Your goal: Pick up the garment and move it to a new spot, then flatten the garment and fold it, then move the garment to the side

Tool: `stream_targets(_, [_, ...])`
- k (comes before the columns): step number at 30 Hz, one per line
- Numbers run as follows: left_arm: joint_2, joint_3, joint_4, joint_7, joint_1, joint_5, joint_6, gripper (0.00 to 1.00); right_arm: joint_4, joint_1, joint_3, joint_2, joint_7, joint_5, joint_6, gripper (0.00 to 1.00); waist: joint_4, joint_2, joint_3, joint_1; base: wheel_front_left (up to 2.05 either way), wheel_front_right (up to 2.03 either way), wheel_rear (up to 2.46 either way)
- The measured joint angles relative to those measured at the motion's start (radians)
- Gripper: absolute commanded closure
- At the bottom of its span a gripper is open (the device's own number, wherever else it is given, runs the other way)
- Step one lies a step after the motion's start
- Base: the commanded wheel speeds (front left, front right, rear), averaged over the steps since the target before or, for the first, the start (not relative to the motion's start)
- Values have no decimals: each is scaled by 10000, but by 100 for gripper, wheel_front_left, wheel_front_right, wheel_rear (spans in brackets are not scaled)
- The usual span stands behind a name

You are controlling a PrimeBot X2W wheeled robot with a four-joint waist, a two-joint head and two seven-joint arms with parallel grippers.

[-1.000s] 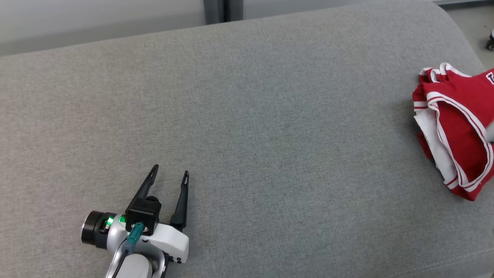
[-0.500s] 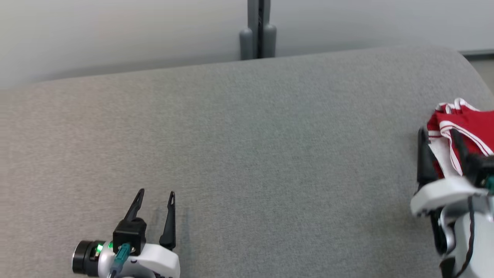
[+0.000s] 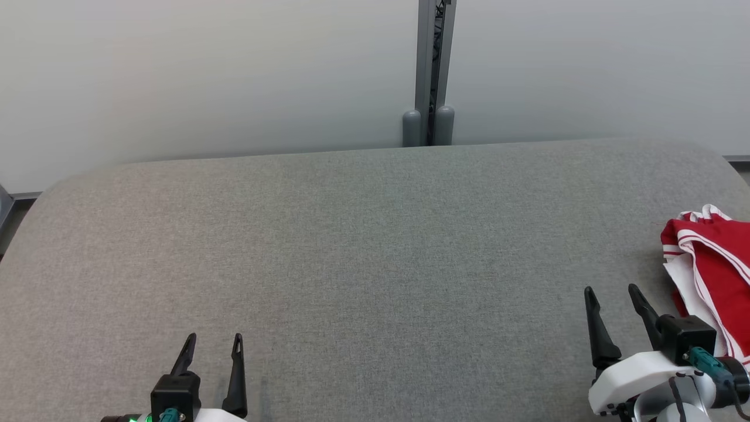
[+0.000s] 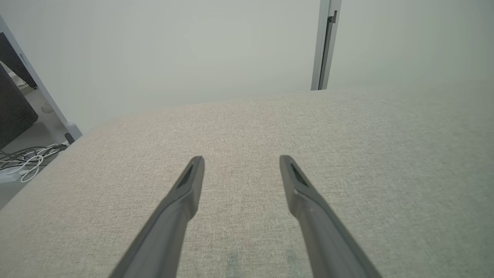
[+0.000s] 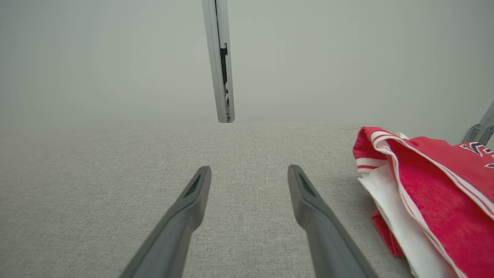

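Observation:
The garment (image 3: pixel 715 275) is a red piece with white stripes and a white lining, folded in a heap at the far right of the grey surface (image 3: pixel 375 246). In the right wrist view the garment (image 5: pixel 432 200) lies just right of my fingers, not touching them. My right gripper (image 3: pixel 612 290) stands open and empty at the lower right, a little left of the cloth. My left gripper (image 3: pixel 214 339) is open and empty at the lower left, far from it. The left wrist view has my left gripper (image 4: pixel 241 159) over bare fabric.
A pale wall with a grey vertical post (image 3: pixel 432 70) runs behind the surface. The surface's rounded left edge (image 3: pixel 35 205) drops to the floor, where white cables (image 4: pixel 23 162) lie. A metal frame piece (image 5: pixel 478 129) stands behind the garment.
The head camera has tilted up, showing more wall and less of the near surface. My right gripper has drawn back off the garment and now stands to its left.

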Motion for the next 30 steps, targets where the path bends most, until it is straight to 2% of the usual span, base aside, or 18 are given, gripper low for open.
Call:
stream_targets(12, [-17,282,15,0,252,-155,-84,0,-125,384,161,2,0,238,0,0,23,0,-331,1,0,0,0])
stream_targets(30, [-21,293,-159,0,242,-456,-10,0,176,345,393,4,0,180,0,0,-101,0,148,0,0,0,0])
